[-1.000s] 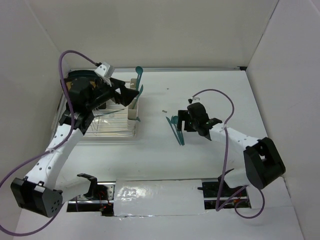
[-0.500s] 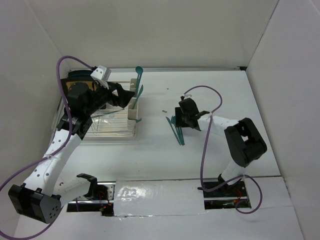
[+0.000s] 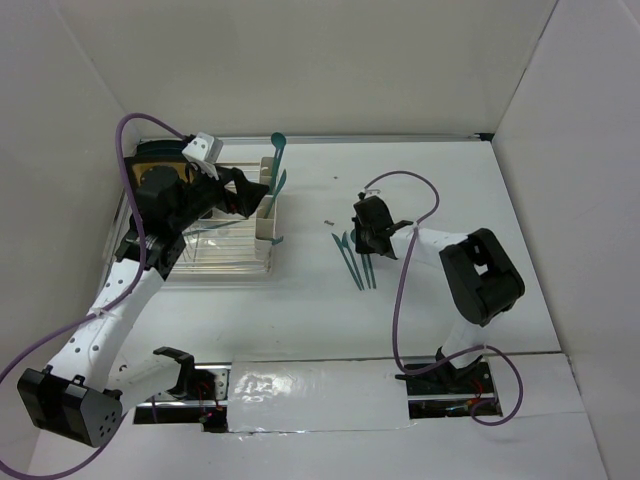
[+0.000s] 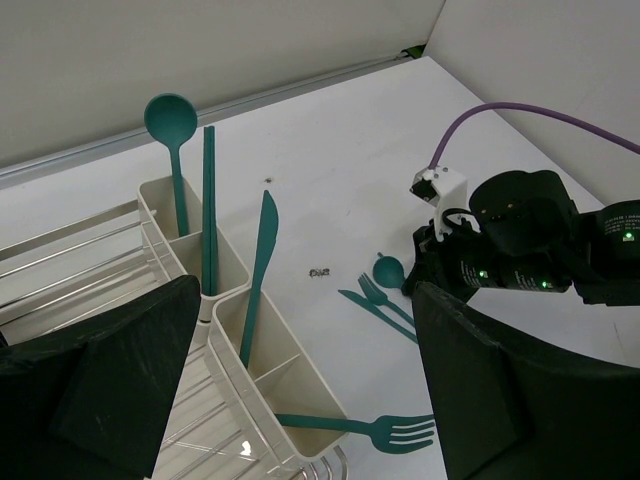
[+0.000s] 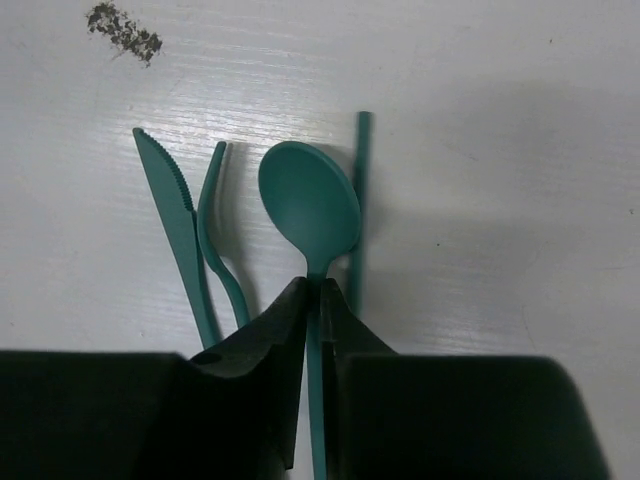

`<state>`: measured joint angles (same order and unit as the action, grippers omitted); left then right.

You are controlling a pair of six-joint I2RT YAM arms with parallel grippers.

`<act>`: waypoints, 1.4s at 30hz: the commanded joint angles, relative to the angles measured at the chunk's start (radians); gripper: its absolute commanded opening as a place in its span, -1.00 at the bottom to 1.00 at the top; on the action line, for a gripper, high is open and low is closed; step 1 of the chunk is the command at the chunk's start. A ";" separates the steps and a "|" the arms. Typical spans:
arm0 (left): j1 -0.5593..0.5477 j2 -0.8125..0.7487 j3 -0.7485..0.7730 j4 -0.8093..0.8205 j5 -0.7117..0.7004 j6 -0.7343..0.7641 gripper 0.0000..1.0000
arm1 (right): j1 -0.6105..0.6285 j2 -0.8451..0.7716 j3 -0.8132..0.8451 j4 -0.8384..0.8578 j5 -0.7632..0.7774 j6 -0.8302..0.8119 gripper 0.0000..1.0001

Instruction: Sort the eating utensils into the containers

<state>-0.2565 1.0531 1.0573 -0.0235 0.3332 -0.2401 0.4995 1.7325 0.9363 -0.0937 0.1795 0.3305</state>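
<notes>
White tabletop [image 5: 500, 60], teal spoon [image 5: 310, 205] handle between right pincer [image 5: 315, 295] tips, bowl beyond.

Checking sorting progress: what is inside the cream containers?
A spoon, two straight handles and a knife stand in the containers; a fork pokes over the near rim. Walls hide their lower ends.

Two spoons [image 4: 170, 120], two forks [image 4: 400, 432], two knives [image 4: 262, 260], three slim teal rods [image 4: 208, 200], one wire rack [image 4: 60, 250].
</notes>
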 commanded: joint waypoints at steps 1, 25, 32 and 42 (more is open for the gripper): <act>0.003 -0.008 -0.006 0.046 -0.006 0.001 1.00 | 0.001 0.010 0.012 0.012 0.032 -0.007 -0.73; 0.003 -0.005 -0.013 0.050 0.003 0.001 0.99 | -0.003 0.050 0.002 -0.017 -0.014 -0.031 -0.88; 0.003 0.022 0.035 0.027 0.061 -0.018 1.00 | -0.021 -0.116 -0.033 0.024 -0.162 -0.031 -1.00; -0.003 0.177 0.252 -0.154 0.287 -0.076 0.96 | -0.076 -0.485 -0.057 0.143 -0.453 0.012 -1.00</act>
<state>-0.2565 1.1816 1.1912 -0.1436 0.4744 -0.2928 0.4259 1.2984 0.8600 -0.0261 -0.1066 0.3401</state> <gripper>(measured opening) 0.988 0.100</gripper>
